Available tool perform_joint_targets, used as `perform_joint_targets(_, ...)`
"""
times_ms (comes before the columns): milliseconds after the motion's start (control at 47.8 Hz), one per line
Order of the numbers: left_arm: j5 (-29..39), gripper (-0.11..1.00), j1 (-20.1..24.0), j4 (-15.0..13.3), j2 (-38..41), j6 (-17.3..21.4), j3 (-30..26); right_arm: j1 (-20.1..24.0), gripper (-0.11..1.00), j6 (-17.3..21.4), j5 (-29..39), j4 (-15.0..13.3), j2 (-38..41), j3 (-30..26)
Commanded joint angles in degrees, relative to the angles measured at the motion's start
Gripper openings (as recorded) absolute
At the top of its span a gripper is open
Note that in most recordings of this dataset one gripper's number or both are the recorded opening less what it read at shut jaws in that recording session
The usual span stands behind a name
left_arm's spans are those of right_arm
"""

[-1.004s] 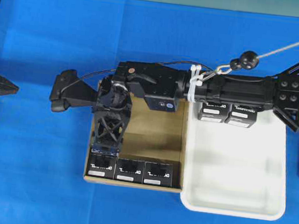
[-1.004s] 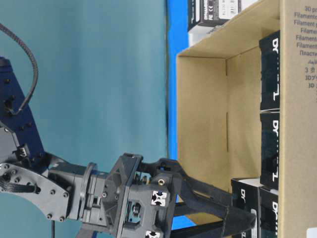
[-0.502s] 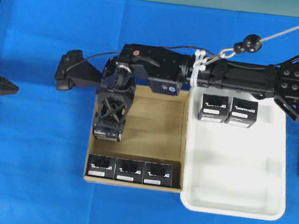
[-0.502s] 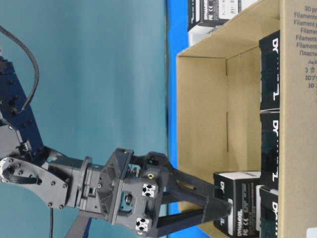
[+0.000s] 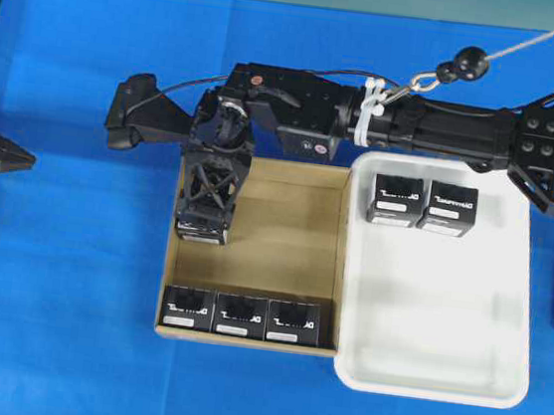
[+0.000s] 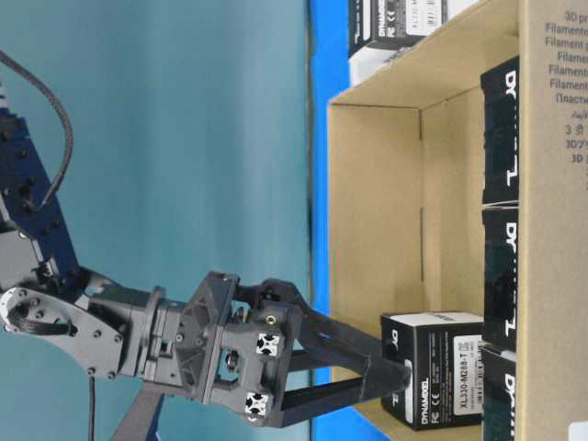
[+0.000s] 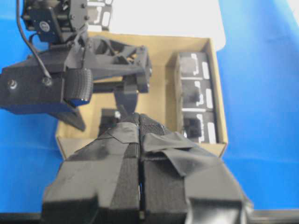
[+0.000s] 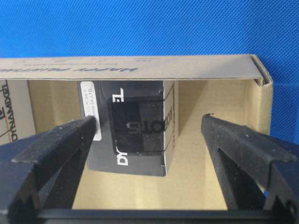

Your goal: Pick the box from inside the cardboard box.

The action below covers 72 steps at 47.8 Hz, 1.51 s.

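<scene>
The cardboard box [image 5: 283,238] lies at the table's middle. One black box [image 8: 135,135] stands alone on its floor near the left wall, apart from a row of three others [image 5: 240,315] along the near wall. My right gripper [image 8: 149,119] reaches across into the carton with its jaws wide open around that lone box [image 5: 200,233]. The left finger overlaps the box's left edge, and bare cardboard shows between the box and the right finger. My left gripper [image 7: 139,116] hovers outside the carton's left end, fingers pressed together with nothing between them.
A white tray [image 5: 435,316] butts against the carton's right side and holds two black boxes [image 5: 422,203] at its far end. The right arm [image 5: 416,133] spans the carton's and the tray's far edges. Blue cloth [image 5: 54,322] covers the table all round.
My right gripper has drawn back from the row of three toward the carton's far wall. The lone box has shifted the same way and now stands clear of the row.
</scene>
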Motion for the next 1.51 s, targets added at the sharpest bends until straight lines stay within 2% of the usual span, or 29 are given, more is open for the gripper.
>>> perform_joint_targets(0, -0.6, -0.07, 0.2, 0.1, 0.7, -0.1, -1.2, 0.4, 0.99, 0.2, 0.3, 0.0, 0.0, -0.5)
perform_joint_targets(167, -0.6, -0.07, 0.2, 0.1, 0.6, -0.1, -1.3, 1.2, 0.99, 0.4, 2.3, -0.1, -1.5, -3.6)
perform_joint_targets(356, -0.6, -0.07, 0.2, 0.1, 0.6, -0.1, -1.3, 1.3, 0.99, 3.0, 7.9, -0.6, -2.1, -9.3)
perform_joint_targets(544, -0.6, -0.07, 0.2, 0.1, 0.5, -0.1, -1.4, 1.4, 0.99, 5.1, 20.0, -0.9, -2.6, -19.3)
perform_joint_targets(628, -0.5, -0.07, 0.2, 0.1, 0.5, -0.1, -1.4, 1.4, 0.99, 6.2, 24.9, -2.4, -2.6, -25.0)
perform_joint_targets(774, -0.6, -0.07, 0.0, 0.1, 0.4, -0.1, -1.5, 1.2, 0.99, 8.8, 27.6, -4.7, -3.0, -33.6)
perform_joint_targets(879, -0.6, -0.07, -0.3, 0.2, 0.2, -0.1, -1.6, 1.0, 0.99, 10.0, 28.5, -6.0, -4.1, -36.5)
perform_joint_targets(983, -0.5, -0.07, -0.3, 0.1, 0.1, -0.1, -1.6, 0.5, 0.99, 10.5, 29.1, -7.2, -6.1, -36.4)
perform_joint_targets(1088, -0.5, -0.07, -0.2, 0.1, 0.1, -0.1, -1.7, 0.1, 0.99, 10.5, 29.1, -7.3, -7.6, -34.1)
perform_joint_targets(1486, -0.6, -0.07, -0.4, 0.1, 0.1, -2.3, -1.8, 1.4, 0.99, 10.1, 27.9, -7.6, -12.0, -20.1)
